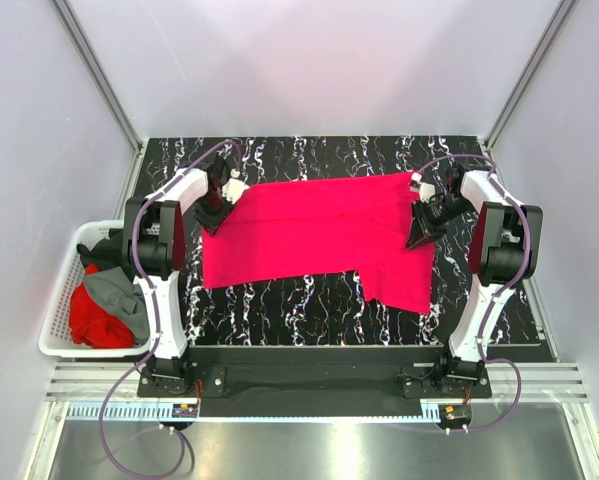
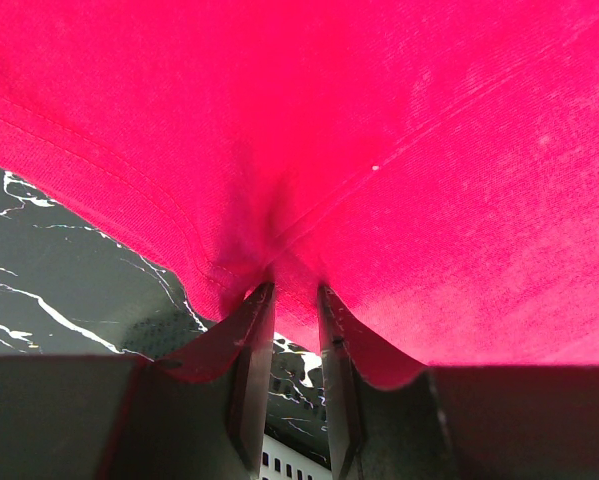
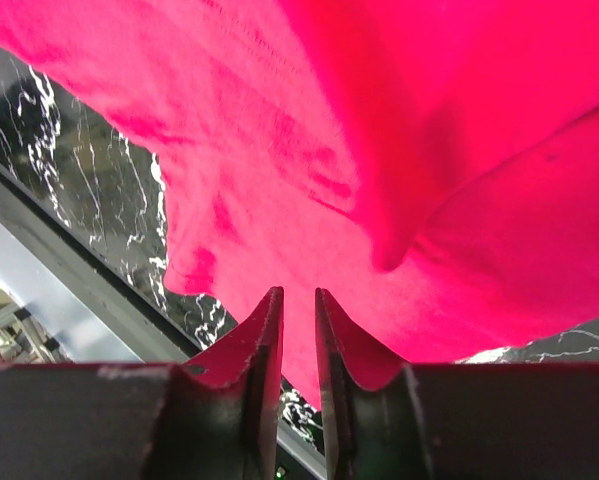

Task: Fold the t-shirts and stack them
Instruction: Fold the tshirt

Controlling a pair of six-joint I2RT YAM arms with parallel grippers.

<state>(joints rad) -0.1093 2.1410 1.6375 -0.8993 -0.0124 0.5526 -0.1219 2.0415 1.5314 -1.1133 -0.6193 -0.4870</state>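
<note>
A crimson-pink t-shirt [image 1: 319,235] lies spread across the middle of a black table [image 1: 279,300] veined with white, seen from above. The cloth is mostly flat, its long side running left to right, and a flap hangs down towards the near edge at its right end. The left arm [image 1: 164,240] reaches in from the left, and the left jaws meet the shirt at its far left corner. The right arm [image 1: 499,245] reaches in from the right, and the right jaws meet the shirt's far right edge. In the left wrist view, the two dark fingers [image 2: 244,360] stand close together, slightly open over the pink cloth [image 2: 379,120] near its stitched hem, with nothing gripped between them; a patch of the marbled table [image 2: 39,260] shows below the hem on the left. In the right wrist view, the fingers [image 3: 254,360] are likewise narrow, with pink fabric [image 3: 459,130] between their tips, the cloth rising in loose folds above them and the table [image 3: 89,180] visible at the left. Off the table's left side sits a white lattice basket [image 1: 59,300], holding a red shirt [image 1: 94,318], a grey shirt [image 1: 119,295] on top of it, and some black cloth [image 1: 104,250] at the far end.
</note>
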